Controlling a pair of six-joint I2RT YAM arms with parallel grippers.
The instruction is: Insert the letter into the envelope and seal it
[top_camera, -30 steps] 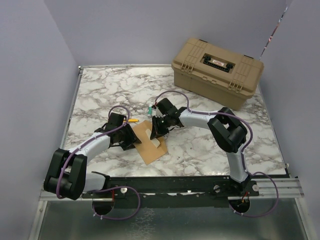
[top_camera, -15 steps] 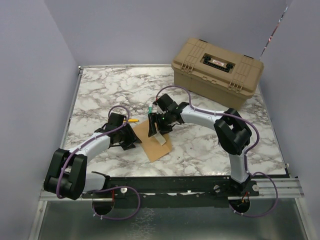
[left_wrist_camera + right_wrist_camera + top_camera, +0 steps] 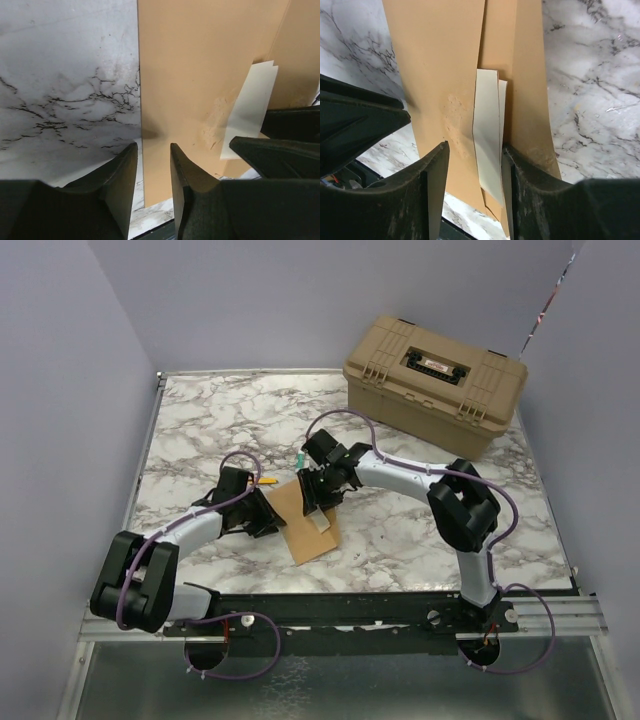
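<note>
Envelope [image 3: 303, 528] lies flat on the table [image 3: 200, 420], with the letter [image 3: 487, 135] poking from its mouth over the open flap. Left gripper [image 3: 152, 149], jaws narrowly apart, straddles one envelope edge. Right gripper [image 3: 475, 147], jaws apart, flanks the letter.

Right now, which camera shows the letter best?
Right wrist: the letter sits mid-frame and close, its pale folded end sticking out of the envelope. Left wrist shows it as one pale strip at the frame's right; top external shows only a tiny sliver.
</note>
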